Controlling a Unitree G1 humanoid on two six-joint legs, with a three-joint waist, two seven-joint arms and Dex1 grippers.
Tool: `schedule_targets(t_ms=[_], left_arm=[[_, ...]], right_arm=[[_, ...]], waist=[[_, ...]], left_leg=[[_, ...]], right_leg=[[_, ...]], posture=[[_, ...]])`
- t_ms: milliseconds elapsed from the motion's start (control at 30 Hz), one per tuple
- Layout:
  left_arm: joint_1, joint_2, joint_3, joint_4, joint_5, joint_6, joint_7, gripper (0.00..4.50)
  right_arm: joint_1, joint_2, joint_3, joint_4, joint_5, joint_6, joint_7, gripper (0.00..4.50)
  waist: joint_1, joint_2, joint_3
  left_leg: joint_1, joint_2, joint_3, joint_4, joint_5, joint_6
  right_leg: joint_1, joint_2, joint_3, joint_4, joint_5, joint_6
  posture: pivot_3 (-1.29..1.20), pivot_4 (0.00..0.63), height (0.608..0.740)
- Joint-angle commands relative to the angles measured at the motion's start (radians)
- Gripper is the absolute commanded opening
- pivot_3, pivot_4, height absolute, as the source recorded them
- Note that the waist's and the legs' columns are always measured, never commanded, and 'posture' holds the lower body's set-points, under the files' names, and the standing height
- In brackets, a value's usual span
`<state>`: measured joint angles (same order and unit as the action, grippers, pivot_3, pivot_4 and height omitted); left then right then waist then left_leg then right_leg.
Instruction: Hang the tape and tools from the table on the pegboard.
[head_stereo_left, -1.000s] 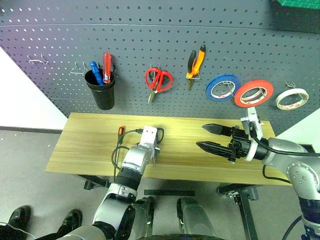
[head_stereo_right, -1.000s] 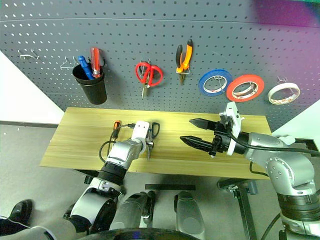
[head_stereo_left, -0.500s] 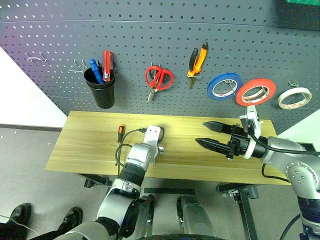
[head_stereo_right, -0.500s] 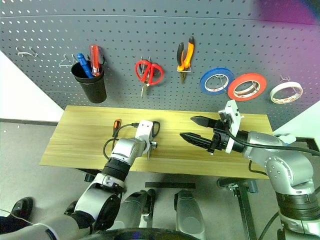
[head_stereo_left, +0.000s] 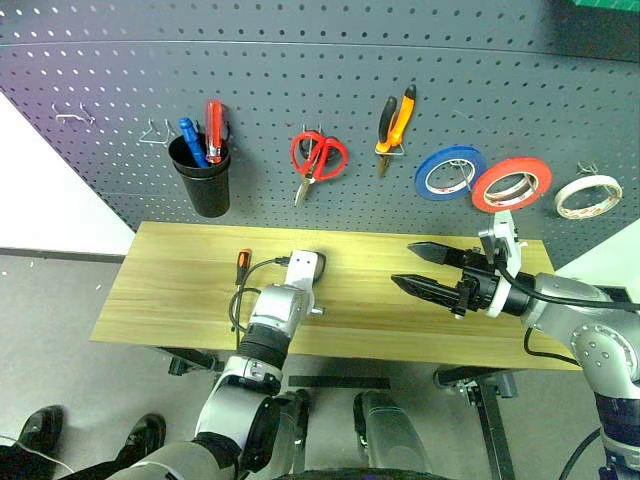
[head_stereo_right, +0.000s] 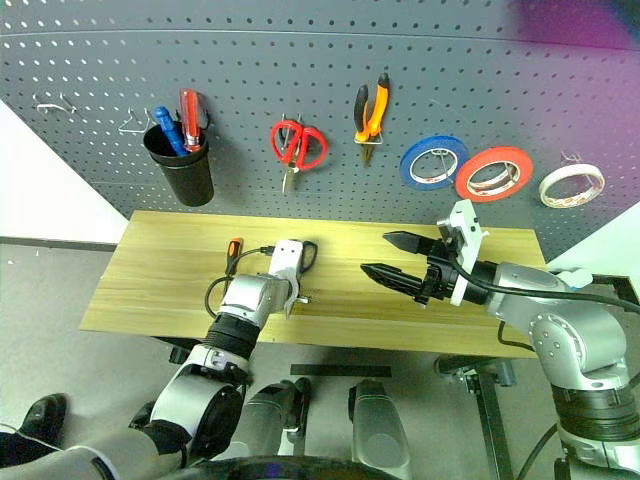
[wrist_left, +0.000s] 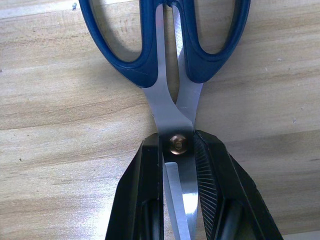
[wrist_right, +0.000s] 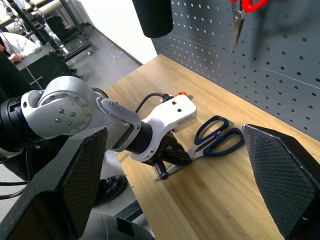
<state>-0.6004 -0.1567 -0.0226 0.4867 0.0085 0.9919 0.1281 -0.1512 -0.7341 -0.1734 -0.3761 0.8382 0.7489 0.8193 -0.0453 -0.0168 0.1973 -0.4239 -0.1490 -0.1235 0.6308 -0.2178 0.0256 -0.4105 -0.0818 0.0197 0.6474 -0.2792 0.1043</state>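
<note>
Dark-blue-looped scissors (wrist_left: 170, 65) lie flat on the wooden table (head_stereo_left: 170, 290). My left gripper (wrist_left: 178, 145) points down at them and is shut on the blades right at the pivot screw; the right wrist view also shows these scissors (wrist_right: 217, 137). A slim screwdriver (head_stereo_left: 241, 262) with an orange-and-black end lies just left of that arm. My right gripper (head_stereo_left: 400, 264) hovers open and empty above the table's right half, pointing left. On the dark grey pegboard (head_stereo_left: 300, 80) hang orange-and-black pliers (head_stereo_left: 393, 122) and, at the far right, the cream tape (head_stereo_left: 585, 196).
Also on the pegboard are a black cup (head_stereo_left: 203, 178) holding blue and red screwdrivers, red-looped scissors (head_stereo_left: 318, 158), a blue roll (head_stereo_left: 448, 172) and a red-orange roll (head_stereo_left: 510, 185). Bare hooks (head_stereo_left: 72, 119) sit at the upper left. A person's shoes (head_stereo_left: 40, 430) stand on the floor at the lower left.
My left gripper has gone from open to shut on the scissors' blades, staying in place. The right arm has held still.
</note>
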Motion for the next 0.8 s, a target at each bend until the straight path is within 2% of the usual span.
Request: schedule_targets(t_ms=[33,267,500,600,800], left_arm=[[-0.011,-0.023,0.005,0.014,-0.005,0.004,0.008,0.52],[0.000,-0.007,-0.017,0.006,0.000,-0.017,-0.010,0.52],[0.034,0.026,-0.061,-0.101,0.026,-0.087,-0.035,0.52],[0.063,0.068,-0.153,-0.174,0.089,-0.166,-0.049,0.52],[0.142,0.141,-0.280,-0.305,0.127,-0.284,-0.153,0.52]], right_arm=[[-0.009,-0.004,-0.033,-0.027,0.006,-0.017,0.003,4.50],[-0.020,0.009,-0.020,-0.005,-0.011,-0.030,0.009,4.50],[-0.017,0.016,-0.026,0.017,-0.008,-0.044,0.035,4.50],[-0.012,0.019,-0.019,0.026,-0.014,-0.053,0.043,4.50],[-0.023,0.025,-0.010,0.055,-0.035,-0.073,0.063,4.50]], waist=[[0.000,0.000,0.000],[0.000,0.000,0.000],[0.001,0.000,0.001],[0.001,0.000,0.002],[0.002,0.001,0.001]], left_leg=[[0.000,0.000,0.000,0.000,0.000,0.000],[0.000,0.000,0.000,0.000,0.000,0.000],[0.000,0.000,0.000,0.000,0.000,0.000],[-0.001,0.000,0.000,0.000,0.000,0.000],[-0.001,0.000,0.001,-0.001,0.000,0.000]], right_leg=[[0.000,0.000,0.000,0.000,0.000,0.000],[0.000,0.000,0.000,0.000,0.000,0.000],[-0.001,0.000,0.000,0.000,0.000,0.000],[-0.001,0.000,0.000,0.000,0.000,0.000],[-0.001,0.000,0.001,0.000,0.000,0.000]], posture=[[-0.24,0.239,0.740],[-0.23,0.235,0.740],[-0.22,0.225,0.740],[-0.22,0.219,0.740],[-0.21,0.206,0.740]])
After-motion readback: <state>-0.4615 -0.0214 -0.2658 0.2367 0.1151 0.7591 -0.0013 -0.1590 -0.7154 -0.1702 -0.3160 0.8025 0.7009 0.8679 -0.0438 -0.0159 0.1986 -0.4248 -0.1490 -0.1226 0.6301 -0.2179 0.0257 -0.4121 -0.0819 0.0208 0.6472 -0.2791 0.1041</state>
